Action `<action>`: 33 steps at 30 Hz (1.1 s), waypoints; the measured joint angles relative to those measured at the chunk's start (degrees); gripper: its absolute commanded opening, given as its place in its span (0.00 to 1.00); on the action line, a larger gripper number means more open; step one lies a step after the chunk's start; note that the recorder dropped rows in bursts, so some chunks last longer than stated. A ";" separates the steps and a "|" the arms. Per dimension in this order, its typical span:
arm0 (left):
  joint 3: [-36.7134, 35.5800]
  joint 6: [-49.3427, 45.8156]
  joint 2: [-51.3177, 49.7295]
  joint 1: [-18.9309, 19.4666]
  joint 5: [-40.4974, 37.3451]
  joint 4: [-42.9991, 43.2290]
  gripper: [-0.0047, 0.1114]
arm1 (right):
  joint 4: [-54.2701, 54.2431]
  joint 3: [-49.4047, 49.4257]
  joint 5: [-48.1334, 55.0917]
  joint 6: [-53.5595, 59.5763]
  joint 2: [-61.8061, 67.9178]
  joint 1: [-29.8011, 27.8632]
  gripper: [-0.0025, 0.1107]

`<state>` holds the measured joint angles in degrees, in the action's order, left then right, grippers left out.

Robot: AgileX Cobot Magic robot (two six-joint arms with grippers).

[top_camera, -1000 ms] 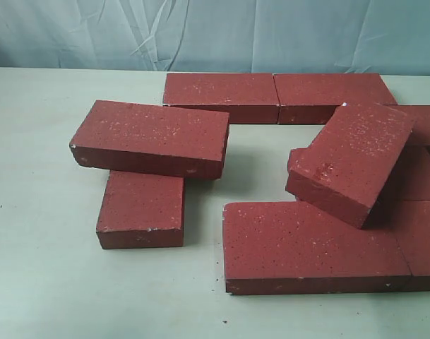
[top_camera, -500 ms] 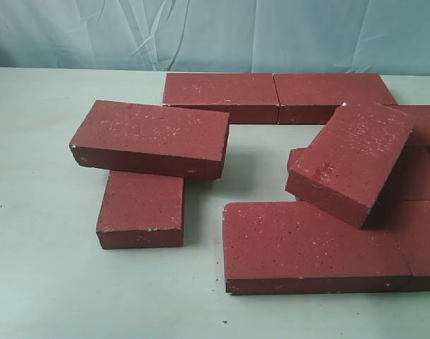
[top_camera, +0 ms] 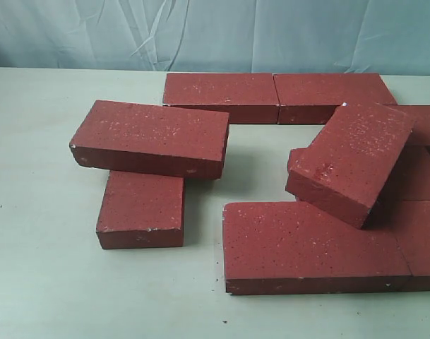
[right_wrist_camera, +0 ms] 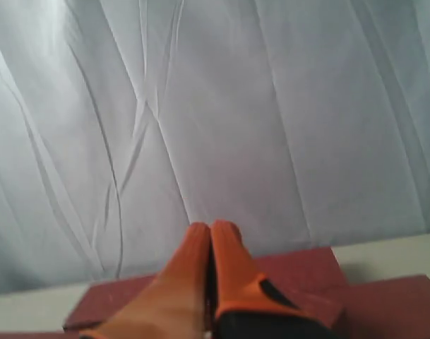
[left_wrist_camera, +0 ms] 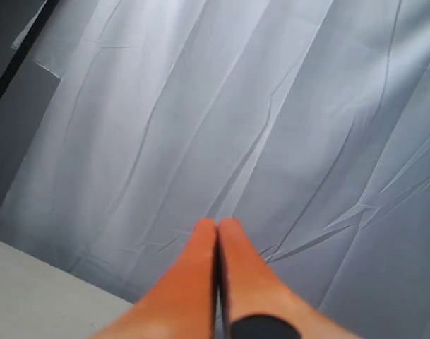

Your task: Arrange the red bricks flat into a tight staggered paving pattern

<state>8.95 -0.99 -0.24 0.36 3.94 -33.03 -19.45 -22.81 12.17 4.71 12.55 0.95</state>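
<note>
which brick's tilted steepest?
The right-hand brick, leaning at an angle with one end raised. The left stacked brick, the only other one off the table, is far closer to level.

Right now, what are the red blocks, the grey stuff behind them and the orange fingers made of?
The red bricks look like concrete or fired clay: grainy matte faces, pale speckles, chipped whitish corners. The backdrop seems thin cloth: soft creases and folds. The orange fingers look smooth, maybe plastic or rubber; I can't tell which.
</note>
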 measured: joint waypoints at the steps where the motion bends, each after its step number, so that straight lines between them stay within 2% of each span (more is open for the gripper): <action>1: 0.00 0.00 0.00 0.00 -0.23 0.61 0.04 | 1.39 -1.33 2.19 0.00 2.39 0.00 0.01; 5: 0.00 0.00 0.00 0.00 -1.06 2.03 0.04 | 6.65 -8.26 12.18 0.00 13.67 0.00 0.01; 13: 0.00 -0.94 0.00 0.00 -3.94 7.10 0.04 | 10.57 -23.29 30.02 0.76 37.16 0.00 0.01; 20: 0.00 -0.94 0.00 0.00 -9.95 10.54 0.04 | 12.09 -33.42 33.06 0.14 56.47 -0.82 0.01; 24: 0.00 -0.94 0.00 0.00 -14.46 12.03 0.04 | 8.51 -38.12 36.03 -0.36 64.91 -5.36 0.02; 28: 0.00 -1.05 0.00 0.00 -15.04 12.42 0.04 | 5.05 -40.49 36.88 0.75 69.88 -10.28 0.17; 33: 0.00 -1.05 0.00 0.00 -15.46 13.15 0.04 | 1.53 -43.83 38.57 4.93 74.19 -14.04 0.55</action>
<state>8.95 -2.04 -0.24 0.36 -11.52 -19.88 -17.93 -66.64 50.74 9.64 86.74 -13.09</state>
